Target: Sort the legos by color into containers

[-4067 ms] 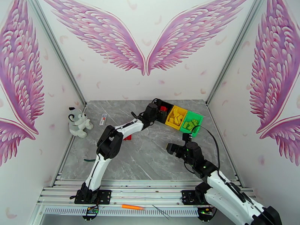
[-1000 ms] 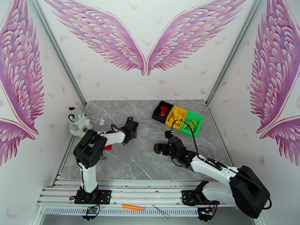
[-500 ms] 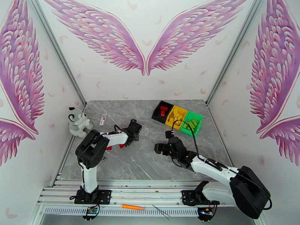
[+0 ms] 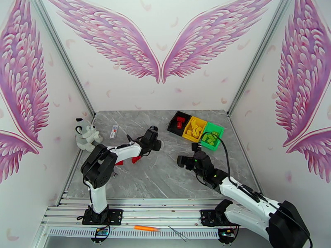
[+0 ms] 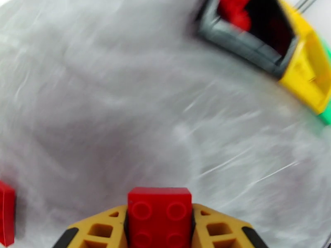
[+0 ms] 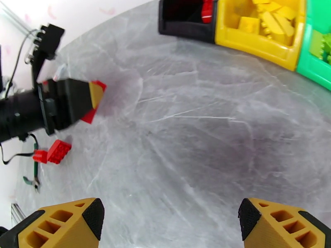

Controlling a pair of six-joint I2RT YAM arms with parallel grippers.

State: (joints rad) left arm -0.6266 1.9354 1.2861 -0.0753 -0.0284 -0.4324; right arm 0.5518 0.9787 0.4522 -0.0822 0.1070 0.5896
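My left gripper (image 4: pixel 157 142) is shut on a red lego (image 5: pixel 159 213), held above the middle of the table, left of the bins. The right wrist view shows that gripper (image 6: pixel 93 100) from the side, with the red lego (image 6: pixel 98 84) at its tip. Two more red legos (image 4: pixel 135 159) (image 6: pixel 53 153) lie on the table to its left. The black bin (image 4: pixel 173 125) holds red legos, the yellow bin (image 4: pixel 189 136) yellow ones, and the green bin (image 4: pixel 205 144) green ones. My right gripper (image 4: pixel 188 153) hovers open over the table in front of the bins, with nothing between its fingers (image 6: pixel 62 222).
A grey-white plush dog (image 4: pixel 86 135) sits at the table's left edge, with a small white-and-orange tube (image 4: pixel 113 131) next to it. Grey marble table (image 4: pixel 165 178) lies open between the two arms.
My left gripper has left the black bin, come back to the left side, and now moves right toward the bins with a red lego. The right gripper has shifted slightly right.
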